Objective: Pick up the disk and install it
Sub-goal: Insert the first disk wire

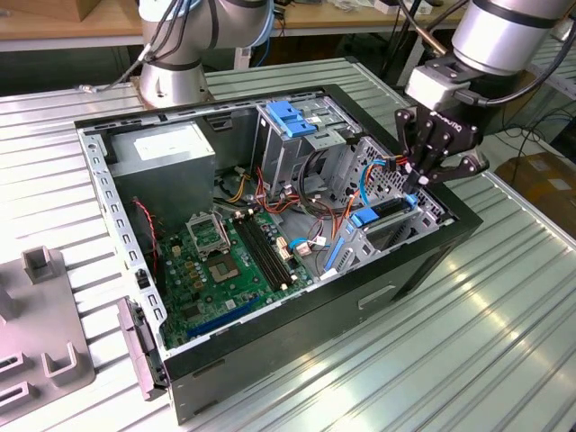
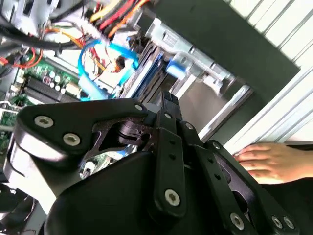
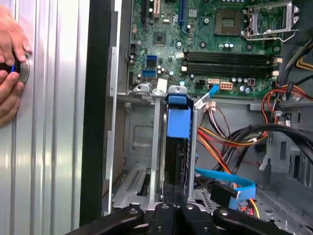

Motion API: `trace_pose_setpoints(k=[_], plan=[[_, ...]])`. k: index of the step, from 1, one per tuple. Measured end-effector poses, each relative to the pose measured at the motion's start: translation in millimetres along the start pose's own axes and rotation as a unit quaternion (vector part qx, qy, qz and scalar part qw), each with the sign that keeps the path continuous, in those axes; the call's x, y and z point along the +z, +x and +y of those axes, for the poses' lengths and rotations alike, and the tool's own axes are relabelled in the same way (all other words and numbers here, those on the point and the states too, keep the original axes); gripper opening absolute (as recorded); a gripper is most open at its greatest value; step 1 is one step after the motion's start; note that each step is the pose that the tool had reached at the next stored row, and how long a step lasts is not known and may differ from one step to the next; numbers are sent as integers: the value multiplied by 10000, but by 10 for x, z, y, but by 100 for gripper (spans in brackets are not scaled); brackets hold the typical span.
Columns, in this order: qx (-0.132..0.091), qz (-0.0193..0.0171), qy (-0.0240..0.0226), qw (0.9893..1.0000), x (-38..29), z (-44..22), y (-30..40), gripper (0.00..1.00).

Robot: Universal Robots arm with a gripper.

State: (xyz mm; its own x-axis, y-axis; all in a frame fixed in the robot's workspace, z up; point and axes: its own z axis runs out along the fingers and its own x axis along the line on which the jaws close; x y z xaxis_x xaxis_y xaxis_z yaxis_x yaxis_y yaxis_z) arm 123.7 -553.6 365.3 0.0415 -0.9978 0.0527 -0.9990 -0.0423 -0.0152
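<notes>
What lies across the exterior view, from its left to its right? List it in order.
Grey fixture → power supply → blue-tabbed drive cage → the disk → cardboard box.

So the disk (image 1: 387, 211) is standing on edge, slotted down in the metal drive bay (image 1: 392, 184) on the exterior view's right. Its blue carrier tab faces the motherboard (image 1: 225, 261), and the dark body is mostly tucked inside.
</notes>
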Motion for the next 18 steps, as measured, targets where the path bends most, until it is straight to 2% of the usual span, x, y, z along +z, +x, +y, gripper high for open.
trace_pose_setpoints(k=[1, 4, 7, 11, 16, 17, 18], plan=[[0, 6, 0, 10000, 0, -43, -9, 11], [0, 38, 9, 10000, -14, -88, -52, 11], [-9, 73, 66, 10000, -35, -94, -81, 11], [-204, 76, 138, 9997, -48, -94, -81, 11], [-397, 98, 176, 9990, -50, -95, -85, 11], [-432, 124, 182, 9988, -55, -101, -110, 11], [-434, 168, 178, 9988, -59, -115, -156, 11]])
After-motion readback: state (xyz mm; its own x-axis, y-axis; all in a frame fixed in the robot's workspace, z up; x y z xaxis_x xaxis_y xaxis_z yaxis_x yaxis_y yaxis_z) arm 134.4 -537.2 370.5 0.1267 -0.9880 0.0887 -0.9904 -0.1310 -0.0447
